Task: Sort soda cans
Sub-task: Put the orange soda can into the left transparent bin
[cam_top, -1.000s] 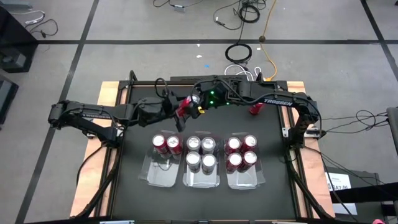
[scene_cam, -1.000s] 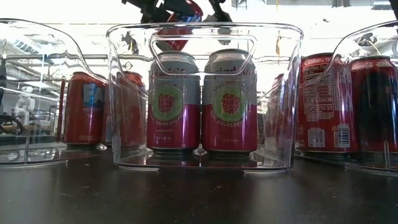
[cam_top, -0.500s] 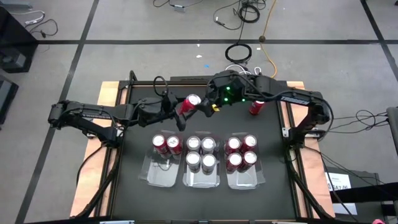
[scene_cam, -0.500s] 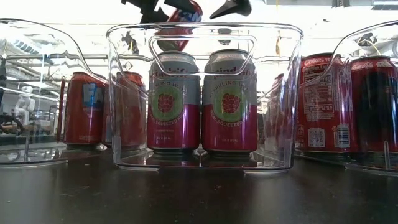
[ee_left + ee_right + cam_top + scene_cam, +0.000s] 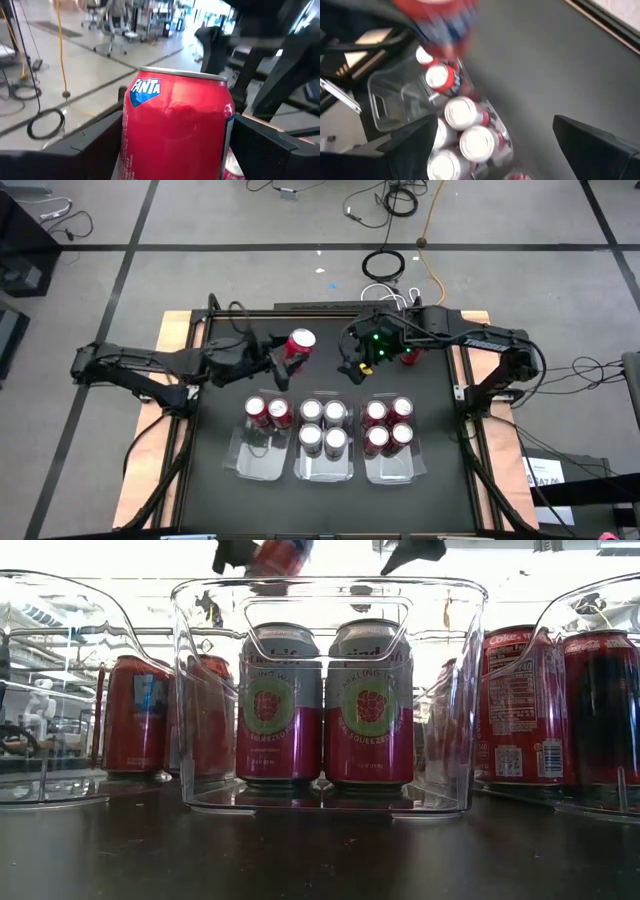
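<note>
From above, your left gripper [image 5: 287,352] is clamped on a red Fanta can [image 5: 299,343] held over the table behind the three clear trays, and the can looks tilted, so if you lower it that way it may catch a tray rim or knock the two red cans [image 5: 268,413] already standing at the back of the left tray [image 5: 252,464]. The right gripper [image 5: 352,369] hangs nearby with its fingers apart and empty, just behind the middle tray [image 5: 325,468] of four silver-topped cans — swing either arm carelessly and the two could meet. One more red can [image 5: 409,356] stands apart on the table by the right arm, within reach of a stray elbow. From table height, the Fanta can [image 5: 277,554] and the right gripper's dark fingers [image 5: 412,552] show only at the picture's top, above the middle tray's wall [image 5: 190,690], so you cannot judge clearance over that rim here. In the left wrist view, the Fanta can [image 5: 176,125] sits between the fingers [image 5: 260,150] with much of its body exposed; a shallow grip could let it slip on descent. In the right wrist view, the open fingers [image 5: 592,147] look down on the trays' cans [image 5: 462,112] — too blurred to tell spacing, so do not trust it for aiming.
</note>
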You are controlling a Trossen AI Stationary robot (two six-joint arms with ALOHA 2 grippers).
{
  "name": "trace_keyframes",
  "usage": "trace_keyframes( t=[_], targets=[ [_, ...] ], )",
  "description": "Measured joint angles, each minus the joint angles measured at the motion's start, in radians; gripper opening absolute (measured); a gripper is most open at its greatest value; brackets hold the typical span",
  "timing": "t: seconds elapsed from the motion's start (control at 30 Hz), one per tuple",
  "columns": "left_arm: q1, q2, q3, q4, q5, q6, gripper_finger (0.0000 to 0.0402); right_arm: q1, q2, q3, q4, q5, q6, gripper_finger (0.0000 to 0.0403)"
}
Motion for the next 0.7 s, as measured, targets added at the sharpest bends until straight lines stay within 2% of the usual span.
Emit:
trace_keyframes(
  t=[0.33,0.53,0.7],
  targets=[
    [-0.189,-0.17,-0.033,-0.058,-0.153,0.058,0.0332,0.069,-0.003,0.0,-0.06,0.0,0.055,0.0389],
    [-0.344,-0.238,-0.058,-0.09,-0.187,0.09,0.0332,0.099,-0.003,0.0,-0.06,-0.001,0.119,0.0389],
    [-0.476,-0.281,-0.099,-0.091,-0.202,0.127,0.0332,0.109,-0.003,0.0,-0.06,-0.001,0.25,0.0389]
  ],
)
